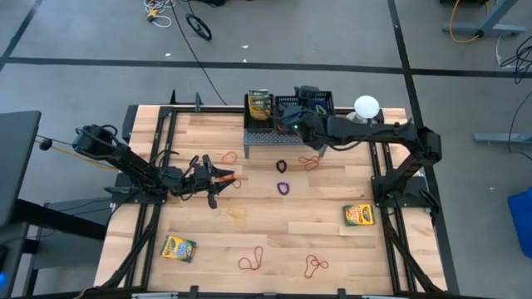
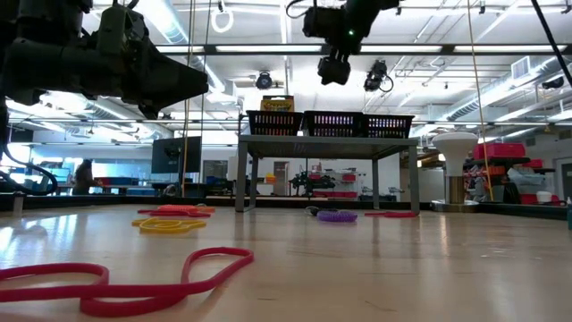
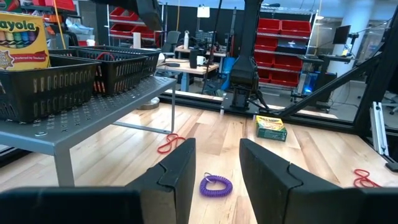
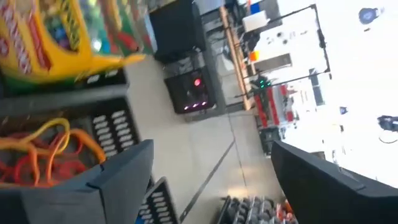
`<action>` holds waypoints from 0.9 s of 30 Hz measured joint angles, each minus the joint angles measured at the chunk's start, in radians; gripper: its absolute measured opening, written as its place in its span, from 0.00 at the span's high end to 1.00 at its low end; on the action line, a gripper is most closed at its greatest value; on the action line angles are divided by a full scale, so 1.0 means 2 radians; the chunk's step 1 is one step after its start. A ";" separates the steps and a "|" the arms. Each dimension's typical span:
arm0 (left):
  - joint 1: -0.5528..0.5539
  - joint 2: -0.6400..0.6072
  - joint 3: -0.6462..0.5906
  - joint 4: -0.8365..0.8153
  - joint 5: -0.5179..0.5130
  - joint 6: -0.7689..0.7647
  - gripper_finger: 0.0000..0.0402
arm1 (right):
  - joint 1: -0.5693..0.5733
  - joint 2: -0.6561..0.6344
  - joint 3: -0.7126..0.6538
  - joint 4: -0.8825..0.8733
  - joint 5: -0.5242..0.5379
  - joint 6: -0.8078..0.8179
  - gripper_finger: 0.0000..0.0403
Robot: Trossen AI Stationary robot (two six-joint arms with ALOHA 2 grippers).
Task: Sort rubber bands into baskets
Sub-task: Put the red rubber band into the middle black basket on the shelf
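1. Wooden table [image 1: 274,224]: carries every item listed below; both arms reach over it from its two sides.
2. Grey perforated stand [image 1: 273,138]: stands at the table's far edge and bears the three black mesh baskets [image 2: 331,123] in a row; a crayon box [image 1: 259,105] sits upright in the leftmost one.
3. Right gripper [image 1: 293,115]: held high above the middle basket, fingers spread wide with nothing between them. In its wrist view, orange rubber bands [image 4: 43,152] lie in the basket below.
4. Left gripper [image 1: 218,178]: hovers low over the left half of the table, pointing across toward the right side, fingers [image 3: 177,171] parted to a moderate gap and empty.
5. Loose crayon boxes: one near the right edge [image 1: 358,215], one near the front left corner [image 1: 178,247].
6. Rubber bands remaining on the table: a purple coiled band [image 3: 216,185] just ahead of the left gripper; a black band [image 1: 282,166] near the stand; a yellow band [image 2: 168,225] at mid-table; red bands [image 1: 252,261] near the front edge; another red band [image 3: 169,144] beside the stand's leg.
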 joint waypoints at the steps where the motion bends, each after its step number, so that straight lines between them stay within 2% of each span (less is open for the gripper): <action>1: 0.000 0.000 0.000 0.000 0.000 0.000 0.67 | 0.002 0.000 0.000 0.011 0.002 -0.003 0.17; 5: 0.000 0.000 0.000 0.000 0.002 0.000 0.67 | 0.006 -0.002 0.000 0.038 0.004 0.031 0.19; 8: 0.000 0.000 0.000 -0.001 0.002 0.000 0.67 | 0.018 -0.010 0.000 0.027 0.017 0.079 0.29; 11: 0.000 0.000 0.000 -0.002 0.002 0.003 0.67 | 0.045 -0.027 0.000 -0.029 0.008 0.163 0.49; 15: -0.001 0.000 0.000 -0.002 0.002 0.020 0.68 | 0.091 -0.046 0.000 -0.141 -0.060 0.318 0.85; 17: -0.001 0.000 0.000 -0.002 0.003 0.028 0.70 | 0.121 -0.047 0.000 -0.183 -0.071 0.368 0.96; 20: -0.001 0.000 0.000 -0.002 0.016 0.035 0.75 | 0.175 -0.047 -0.020 -0.189 -0.080 0.417 0.95; 23: -0.001 0.000 0.000 -0.002 0.046 0.036 0.82 | 0.227 -0.046 -0.059 -0.171 -0.112 0.455 0.98; 27: -0.001 0.008 0.000 -0.003 0.077 0.035 0.92 | 0.289 -0.047 -0.123 -0.081 -0.143 0.512 0.98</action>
